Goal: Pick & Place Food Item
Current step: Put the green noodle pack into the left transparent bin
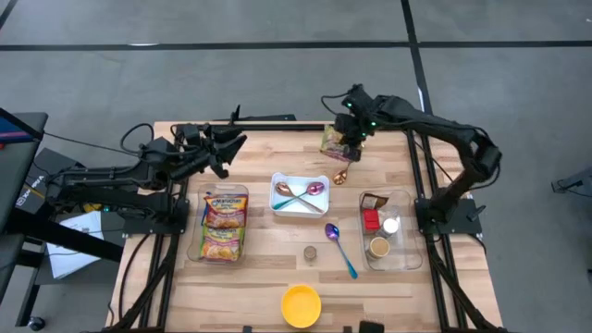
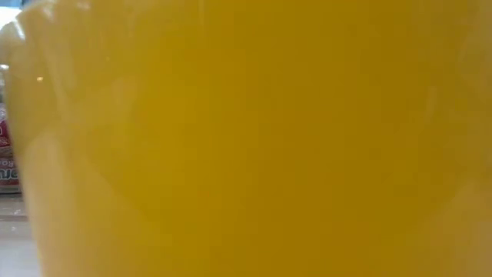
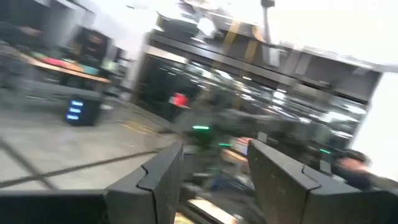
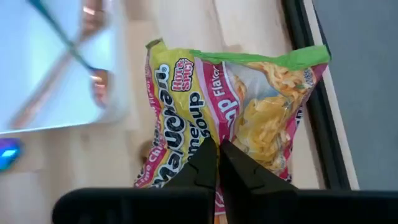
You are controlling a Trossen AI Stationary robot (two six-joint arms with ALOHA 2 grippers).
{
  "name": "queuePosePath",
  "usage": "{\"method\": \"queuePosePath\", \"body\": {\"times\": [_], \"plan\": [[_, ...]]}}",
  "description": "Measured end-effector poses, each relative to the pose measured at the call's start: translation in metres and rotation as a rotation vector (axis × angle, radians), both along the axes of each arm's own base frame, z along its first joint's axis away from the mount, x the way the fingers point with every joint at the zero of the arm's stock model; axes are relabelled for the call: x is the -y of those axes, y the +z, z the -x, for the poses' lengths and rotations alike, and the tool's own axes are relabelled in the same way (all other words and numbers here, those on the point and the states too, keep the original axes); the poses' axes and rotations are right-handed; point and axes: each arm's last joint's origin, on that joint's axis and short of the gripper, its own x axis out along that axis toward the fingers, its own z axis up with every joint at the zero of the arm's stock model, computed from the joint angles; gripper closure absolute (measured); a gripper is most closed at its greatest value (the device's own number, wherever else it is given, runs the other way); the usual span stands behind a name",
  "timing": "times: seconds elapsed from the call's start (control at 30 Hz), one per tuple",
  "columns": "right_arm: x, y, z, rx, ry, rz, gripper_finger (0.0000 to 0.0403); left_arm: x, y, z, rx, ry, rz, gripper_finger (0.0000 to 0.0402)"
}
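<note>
Near the table's far edge, the right gripper's (image 4: 217, 163) fingers pinch the soup packet (image 4: 239, 118); the left gripper's (image 3: 214, 180) are spread.

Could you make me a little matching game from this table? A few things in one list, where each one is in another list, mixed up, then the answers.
Things:
1. soup packet
2. yellow bowl
3. blue spoon
4. two noodle packets

Places:
A. in the clear bin on the table's left side
B. loose on the wood, between the white tray and the bin of small containers
C. pinched in the right gripper at the far edge of the table
D. at the near edge of the table, right in front of the low camera

Pairs: 1-C, 2-D, 3-B, 4-A
</note>
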Motion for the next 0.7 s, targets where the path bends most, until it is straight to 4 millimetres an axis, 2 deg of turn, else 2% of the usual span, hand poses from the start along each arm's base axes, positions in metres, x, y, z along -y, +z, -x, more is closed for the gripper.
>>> {"method": "queuePosePath", "body": {"times": [0.2, 0.37, 0.5, 0.7], "plan": [[-0.054, 0.045, 0.002, 0.092, 0.064, -0.056, 0.0402, -0.007, -0.001, 0.005, -0.026, 0.312, 0.044, 0.0234], [-0.106, 0.067, -0.007, 0.177, 0.162, -0.130, 0.0403, -0.014, -0.003, 0.011, -0.056, 0.539, 0.073, 0.0234], [-0.145, 0.082, -0.021, 0.270, 0.241, -0.182, 0.0403, -0.024, -0.003, 0.013, -0.059, 0.603, 0.076, 0.0234], [-0.184, 0.097, -0.067, 0.355, 0.322, -0.205, 0.0403, -0.037, -0.006, 0.014, -0.068, 0.682, 0.084, 0.0234]]}}
